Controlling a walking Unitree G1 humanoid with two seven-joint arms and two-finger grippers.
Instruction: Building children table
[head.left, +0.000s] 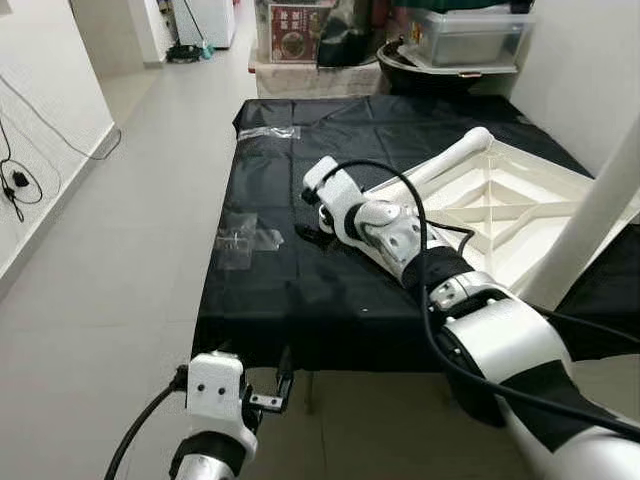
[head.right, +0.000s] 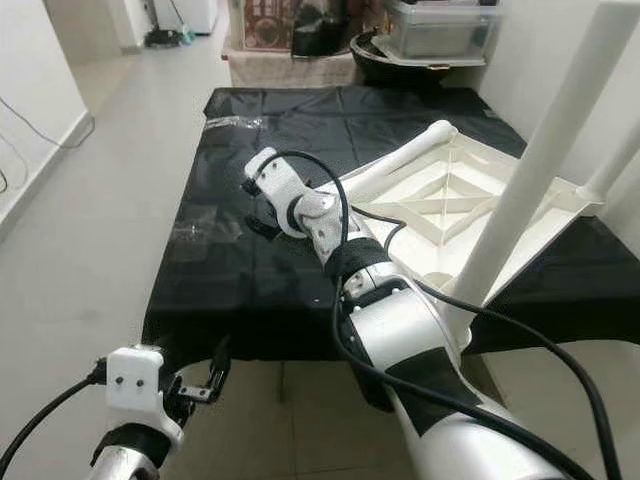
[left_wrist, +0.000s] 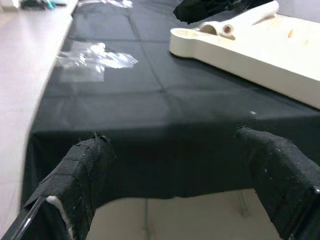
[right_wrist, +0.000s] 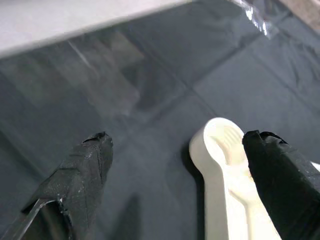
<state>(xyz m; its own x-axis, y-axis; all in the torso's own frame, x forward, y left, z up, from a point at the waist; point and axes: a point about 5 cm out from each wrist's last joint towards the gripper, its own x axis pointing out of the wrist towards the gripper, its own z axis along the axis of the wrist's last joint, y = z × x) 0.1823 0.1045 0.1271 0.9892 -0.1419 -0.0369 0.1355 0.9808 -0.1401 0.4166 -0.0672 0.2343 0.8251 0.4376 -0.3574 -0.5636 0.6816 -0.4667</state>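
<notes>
On the black cloth: I see the upturned white table top (head.left: 520, 200) lying ribbed side up on the right half of the cloth-covered surface (head.left: 280, 300), one white leg (head.left: 450, 158) lying along its far-left edge, another leg (head.right: 540, 160) standing upright at its right.
Right claw: my right claw (head.left: 312, 222) is stretched out over the cloth at the table top's left corner, fingers parted and gripping nothing.
Right wrist view: I get the rounded corner lug (right_wrist: 225, 150) of the table top, with a ridged socket, below one black finger (right_wrist: 280, 175); the head views hide this behind the arm.
Left claw: my left claw (head.left: 275, 390) hangs low in front of the surface's near edge, released, nothing between its fingers.
Left wrist view: I see the cloth's front drop and the side of the table top, which the head views show from above.
Plastic: one clear plastic bag (head.left: 240, 240) lies left of the right claw, another (head.left: 268, 132) at the far-left corner.
Writing: a printed box (head.left: 292, 30) stands beyond the surface; I cannot read its lettering.
</notes>
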